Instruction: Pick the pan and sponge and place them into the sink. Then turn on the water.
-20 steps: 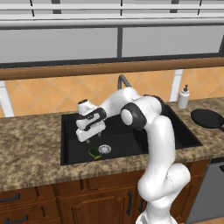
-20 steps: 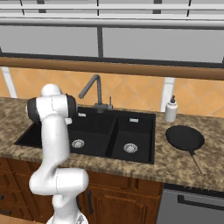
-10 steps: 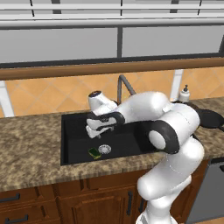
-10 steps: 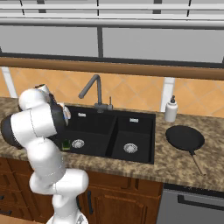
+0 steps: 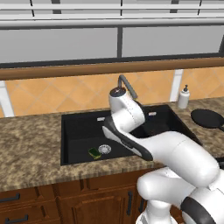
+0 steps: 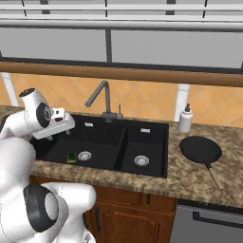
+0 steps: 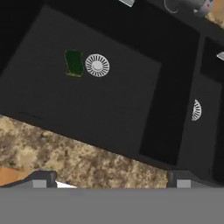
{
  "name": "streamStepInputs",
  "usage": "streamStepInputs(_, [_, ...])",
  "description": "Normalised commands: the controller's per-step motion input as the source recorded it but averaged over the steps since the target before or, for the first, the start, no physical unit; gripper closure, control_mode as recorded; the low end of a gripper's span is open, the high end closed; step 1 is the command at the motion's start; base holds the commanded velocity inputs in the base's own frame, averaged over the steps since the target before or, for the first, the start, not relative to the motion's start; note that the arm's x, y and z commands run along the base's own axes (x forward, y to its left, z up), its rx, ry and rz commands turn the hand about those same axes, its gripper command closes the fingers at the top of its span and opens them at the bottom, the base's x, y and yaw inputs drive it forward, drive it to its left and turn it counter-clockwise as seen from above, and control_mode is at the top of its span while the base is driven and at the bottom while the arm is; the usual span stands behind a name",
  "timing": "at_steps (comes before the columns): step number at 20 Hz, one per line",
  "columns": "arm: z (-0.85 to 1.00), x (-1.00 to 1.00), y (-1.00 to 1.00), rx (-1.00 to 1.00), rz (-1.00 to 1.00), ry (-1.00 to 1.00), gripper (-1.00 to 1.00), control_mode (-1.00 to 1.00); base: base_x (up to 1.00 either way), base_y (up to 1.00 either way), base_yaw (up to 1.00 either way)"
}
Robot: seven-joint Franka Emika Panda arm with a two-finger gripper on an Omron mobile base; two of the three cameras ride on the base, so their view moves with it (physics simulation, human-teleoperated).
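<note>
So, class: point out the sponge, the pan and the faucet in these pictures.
sponge (image 5: 94,152): left base view, its top face, in the left bowl.
pan (image 6: 200,149): right base view, middle of its black dish.
faucet (image 6: 105,97): right base view, its upright neck.

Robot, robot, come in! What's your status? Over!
Gripper open, holding nothing. Sponge in sink's left bowl beside drain; pan on counter, right of sink. Nothing in the way.

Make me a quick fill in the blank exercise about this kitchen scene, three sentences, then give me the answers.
1. The sponge lies in the ____ bowl of the sink, beside a drain.
2. The pan sits on the ____, to the sink's right.
3. The gripper's jaws stand ____, holding nothing.

Missing words: left; counter; open
</note>
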Motion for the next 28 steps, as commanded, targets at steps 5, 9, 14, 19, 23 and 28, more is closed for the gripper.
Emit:
streamStepInputs(5, [1.00,-0.71,-0.65,0.02,-0.03,-0.04,-1.00,-1.00,0.00,0.00,0.00])
streamStepInputs(9, [0.85,-0.39,-0.88,0.05,-0.12,0.02,-1.00,-1.00,0.00,0.00,0.00])
streamStepInputs(14, [0.53,-0.05,-1.00,0.02,-0.18,0.15,-1.00,-1.00,0.00,0.00,0.00])
streamStepInputs(19, [0.13,0.10,-1.00,0.00,-0.21,0.28,-1.00,-1.00,0.00,0.00,0.00])
streamStepInputs(23, [0.00,0.33,-1.00,0.00,-0.19,0.31,-1.00,-1.00,0.00,0.00,0.00])
streamStepInputs(28, [-0.04,0.41,-1.00,0.00,-0.18,0.27,-1.00,-1.00,0.00,0.00,0.00])
